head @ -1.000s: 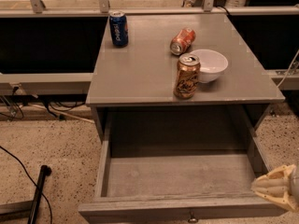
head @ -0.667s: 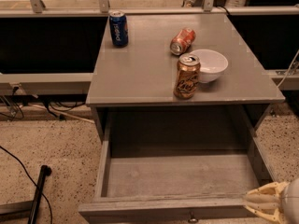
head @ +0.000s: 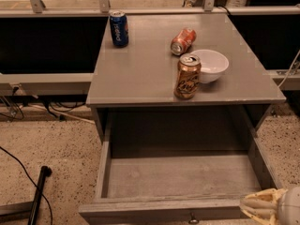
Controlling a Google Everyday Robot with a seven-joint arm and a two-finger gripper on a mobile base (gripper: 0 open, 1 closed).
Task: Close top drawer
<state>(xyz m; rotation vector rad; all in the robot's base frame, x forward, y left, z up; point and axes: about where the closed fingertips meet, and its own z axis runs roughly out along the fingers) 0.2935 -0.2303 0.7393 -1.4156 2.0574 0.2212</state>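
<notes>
The top drawer (head: 178, 177) of the grey cabinet is pulled far out, showing a bare grey box interior. Its flat front runs along the bottom of the view, with a small round knob (head: 192, 218) at the centre. My gripper (head: 258, 206), with pale cream fingers, is at the bottom right corner, right at the right end of the drawer front. Most of the arm is out of view.
The cabinet top (head: 150, 74) carries a blue can (head: 119, 28) at the back left, an orange can lying on its side (head: 183, 41), an upright brown can (head: 187, 77) near the front edge and a white bowl (head: 209, 65). A black pole (head: 37, 196) and cables lie on the speckled floor at left.
My gripper has moved down and to the left along the drawer's right front corner, sinking lower in the view. The drawer and the things on the cabinet have not moved.
</notes>
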